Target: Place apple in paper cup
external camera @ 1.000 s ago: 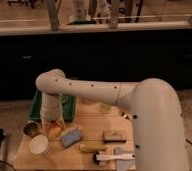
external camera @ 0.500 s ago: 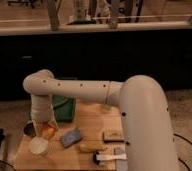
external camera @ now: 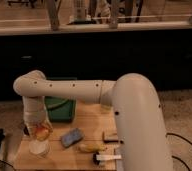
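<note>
The apple (external camera: 41, 132) is red-orange with a yellowish patch and sits in my gripper (external camera: 40, 131), just above the white paper cup (external camera: 39, 147) at the table's front left. The cup stands upright and most of it shows below the apple. My arm reaches in from the right, bends at the far left and comes down over the cup. The gripper is shut on the apple.
A wooden table (external camera: 84, 157) holds a blue-grey sponge (external camera: 71, 137), a yellow banana (external camera: 92, 147), a small brown block (external camera: 110, 135) and a white brush (external camera: 108, 158). A green bin (external camera: 60, 109) stands behind. A dark metallic cup (external camera: 26, 131) peeks out at the left.
The arm has swung left and the gripper with the apple has moved from beside the cup to directly over it.
</note>
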Controlling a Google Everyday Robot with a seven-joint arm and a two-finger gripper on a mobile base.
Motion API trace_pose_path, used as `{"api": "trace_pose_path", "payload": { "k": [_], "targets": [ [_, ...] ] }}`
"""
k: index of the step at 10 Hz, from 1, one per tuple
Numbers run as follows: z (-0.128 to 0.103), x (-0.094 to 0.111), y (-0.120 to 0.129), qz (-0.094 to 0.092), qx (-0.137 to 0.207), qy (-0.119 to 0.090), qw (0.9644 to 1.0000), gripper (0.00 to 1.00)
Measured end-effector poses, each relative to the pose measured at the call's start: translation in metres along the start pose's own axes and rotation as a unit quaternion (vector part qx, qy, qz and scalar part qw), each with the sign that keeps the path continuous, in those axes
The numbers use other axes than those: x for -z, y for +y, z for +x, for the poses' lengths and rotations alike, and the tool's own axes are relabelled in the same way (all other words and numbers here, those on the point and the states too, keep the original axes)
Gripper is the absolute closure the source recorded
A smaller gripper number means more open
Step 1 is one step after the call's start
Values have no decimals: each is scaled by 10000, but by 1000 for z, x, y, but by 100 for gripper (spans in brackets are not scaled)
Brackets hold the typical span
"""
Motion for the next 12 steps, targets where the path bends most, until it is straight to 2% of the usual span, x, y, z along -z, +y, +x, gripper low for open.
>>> {"api": "trace_pose_path", "payload": {
  "k": [5, 10, 11, 12],
  "targets": [
    [4, -7, -21, -30, 173, -63, 9998, 100],
    [8, -14, -32, 47, -23, 49, 10000, 99],
    [8, -15, -34, 75, -54, 46, 9999, 93],
    [8, -16, -34, 96, -77, 39, 9999, 82]
  ]
}}
